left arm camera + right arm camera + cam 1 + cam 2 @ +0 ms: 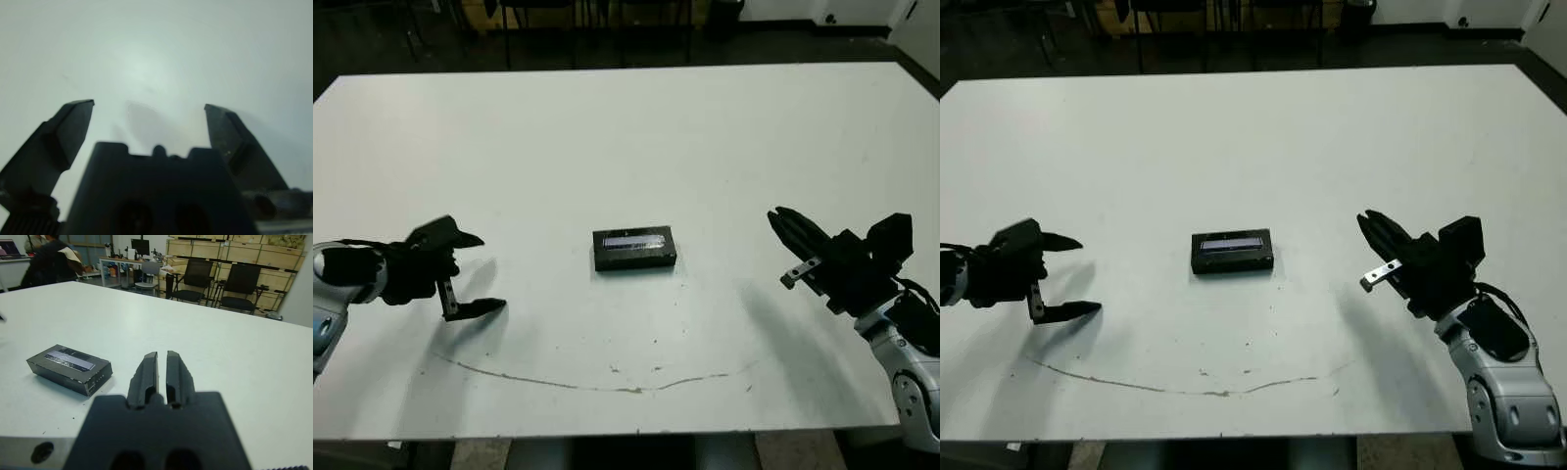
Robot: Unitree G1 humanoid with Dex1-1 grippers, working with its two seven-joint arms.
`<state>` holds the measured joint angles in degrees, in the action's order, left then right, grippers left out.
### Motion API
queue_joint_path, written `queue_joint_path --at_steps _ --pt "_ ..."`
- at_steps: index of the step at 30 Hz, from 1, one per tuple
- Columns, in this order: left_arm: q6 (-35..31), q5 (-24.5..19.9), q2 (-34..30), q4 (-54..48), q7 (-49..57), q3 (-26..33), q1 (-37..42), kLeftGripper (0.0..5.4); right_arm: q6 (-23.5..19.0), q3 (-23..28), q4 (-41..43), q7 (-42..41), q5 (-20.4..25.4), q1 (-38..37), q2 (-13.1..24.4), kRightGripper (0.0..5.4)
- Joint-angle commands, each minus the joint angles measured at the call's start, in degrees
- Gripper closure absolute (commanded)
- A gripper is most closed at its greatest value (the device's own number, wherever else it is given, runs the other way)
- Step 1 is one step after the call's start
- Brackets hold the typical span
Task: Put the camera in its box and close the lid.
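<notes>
In the middle of the white table lies the box (635, 260), a small black case with the lid (633, 240) flat on top, its silvery strip facing up. It also shows in the right wrist view, where the lid (68, 358) covers the box (73, 377). The camera is hidden from every view. My left gripper (487, 272) hovers low over the table well to the left of the box, fingers wide apart and empty, with only bare table between the left gripper's (148, 106) fingers. My right gripper (775, 217) stands to the right of the box, shut and holding nothing, pointing past it.
A thin curved scuff line (607, 384) runs across the table near its front edge. Beyond the far edge stand office chairs (195, 279), desks and stacked crates, and a seated person (49, 262) shows at the far left.
</notes>
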<state>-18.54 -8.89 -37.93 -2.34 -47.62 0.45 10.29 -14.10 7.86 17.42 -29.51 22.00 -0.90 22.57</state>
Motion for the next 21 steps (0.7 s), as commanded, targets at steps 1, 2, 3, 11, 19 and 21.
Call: queue_joint_path --at_steps 1,2,3,11,19,21 --pt "-2.21 -2.84 9.34 -6.36 10.7 2.76 0.12 0.62 0.65 0.09 -1.67 -0.59 0.16 0.21 -0.22 5.4" --pt "-2.65 -3.39 11.77 -8.07 13.43 2.81 0.55 0.8 0.81 0.1 -1.88 -0.68 0.16 0.36 -0.24 5.4" --pt "-3.74 -3.9 14.13 -10.04 15.89 2.29 1.18 1.01 0.8 0.11 -1.89 -0.7 0.11 0.52 -0.15 5.4" --pt "-10.55 -2.31 30.15 -15.86 29.25 -9.12 5.13 2.57 1.03 0.33 -2.59 -0.32 0.23 1.02 -0.55 5.4" --pt "-15.67 6.21 36.01 -6.49 35.93 -19.58 7.83 4.12 1.44 0.81 -2.55 -0.45 0.9 0.39 -0.69 5.4" --pt "-15.43 7.33 37.18 -3.45 36.82 -20.61 7.33 4.53 1.25 0.77 -2.46 -0.22 0.81 0.21 -0.62 5.4"
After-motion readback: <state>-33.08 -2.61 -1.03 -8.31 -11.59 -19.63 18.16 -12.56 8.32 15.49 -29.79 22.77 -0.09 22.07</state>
